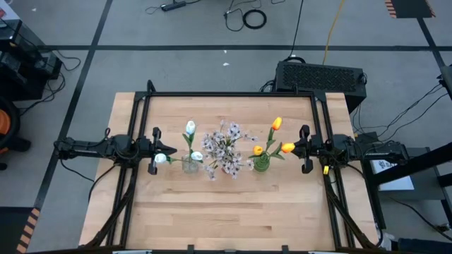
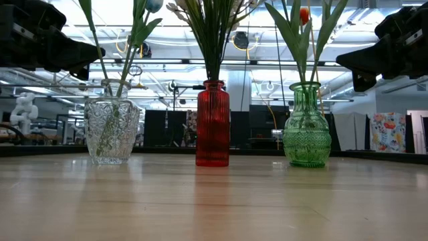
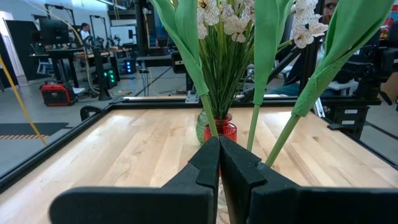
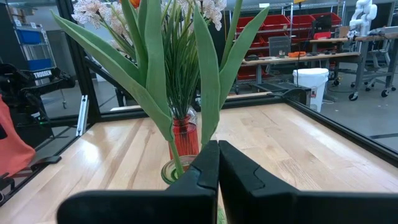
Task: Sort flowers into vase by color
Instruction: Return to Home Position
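Three vases stand in a row across the table's middle. A clear glass vase (image 1: 191, 166) (image 2: 112, 130) on the left holds white tulips (image 1: 190, 128). A red vase (image 2: 212, 124) (image 3: 221, 130) (image 4: 185, 138) in the middle holds pale pink-white blossoms (image 1: 226, 149). A green vase (image 1: 261, 164) (image 2: 307, 127) on the right holds orange tulips (image 1: 276, 124). My left gripper (image 1: 159, 150) (image 3: 219, 163) hovers shut, level, just left of the clear vase, with one white tulip head (image 1: 162, 159) close beside it. My right gripper (image 1: 299, 148) (image 4: 218, 163) hovers shut, level, just right of the green vase.
A black frame (image 1: 226, 94) runs along the table's far edge and both sides. A black box (image 1: 321, 74) sits beyond the far right corner. The near half of the wooden table (image 1: 226, 212) is bare.
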